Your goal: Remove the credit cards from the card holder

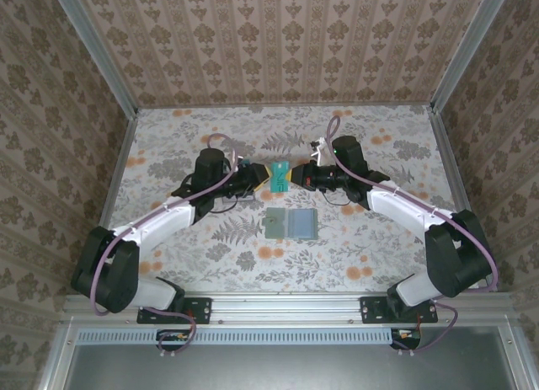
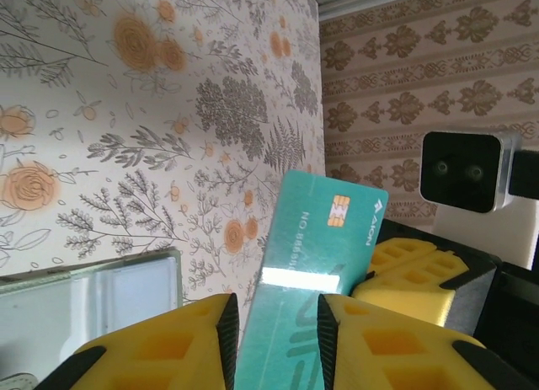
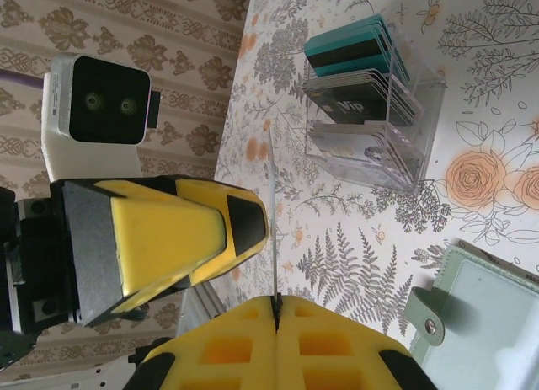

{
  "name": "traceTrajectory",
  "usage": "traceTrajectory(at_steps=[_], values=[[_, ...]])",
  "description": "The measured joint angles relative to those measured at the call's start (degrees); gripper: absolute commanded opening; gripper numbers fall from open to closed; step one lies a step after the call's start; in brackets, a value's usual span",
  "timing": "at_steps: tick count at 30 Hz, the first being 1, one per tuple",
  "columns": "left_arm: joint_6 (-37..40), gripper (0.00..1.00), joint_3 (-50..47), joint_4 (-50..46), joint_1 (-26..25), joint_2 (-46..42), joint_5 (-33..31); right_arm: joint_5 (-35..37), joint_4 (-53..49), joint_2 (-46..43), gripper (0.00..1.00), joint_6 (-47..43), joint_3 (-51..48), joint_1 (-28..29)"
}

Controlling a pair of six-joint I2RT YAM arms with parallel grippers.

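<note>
We see the two arms meeting nose to nose above the middle of the floral table, with a teal card held in the air between them. The right gripper is pressed together on this card, which its own wrist camera shows edge-on, a thin line rising from between the closed yellow fingers. The left gripper has its fingers on either side of one long edge of the card (the gold chip faces that camera, near the card's far end). They merely flank the card and do not squeeze it yet.

The card holder lies open and flat on the table, just nearer the arm bases than the grippers and apart from both. Its greenish panel is on the left and its blue-grey panel on the right. From the right wrist we see a pale panel and a snap tab at the lower right. Farther off in that view stands a clear rack with several cards in its slots, teal and dark grey.
</note>
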Motion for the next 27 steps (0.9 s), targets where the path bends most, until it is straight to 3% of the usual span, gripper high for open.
traceTrajectory(at_steps=[12, 18, 20, 25, 27], values=[[-1.4, 0.25, 0.0, 2.8, 0.2, 1.6, 1.8, -1.3, 2.6, 0.8, 0.00, 1.8, 0.0, 0.4], [-2.2, 0.06, -0.4, 3.0, 0.4, 1.6, 1.6, -1.3, 2.9, 1.1, 0.00, 1.9, 0.0, 0.3], [-2.4, 0.01, -0.4, 3.3, 0.6, 1.6, 1.6, -1.2, 2.9, 1.4, 0.10, 1.9, 0.0, 0.0], [-2.4, 0.00, -0.4, 3.5, 0.6, 1.4, 1.8, -1.0, 2.5, 1.7, 0.14, 1.7, 0.0, 0.0], [-2.2, 0.00, -0.4, 3.5, 0.6, 1.0, 1.9, -1.0, 2.3, 1.7, 0.21, 1.6, 0.0, 0.0]])
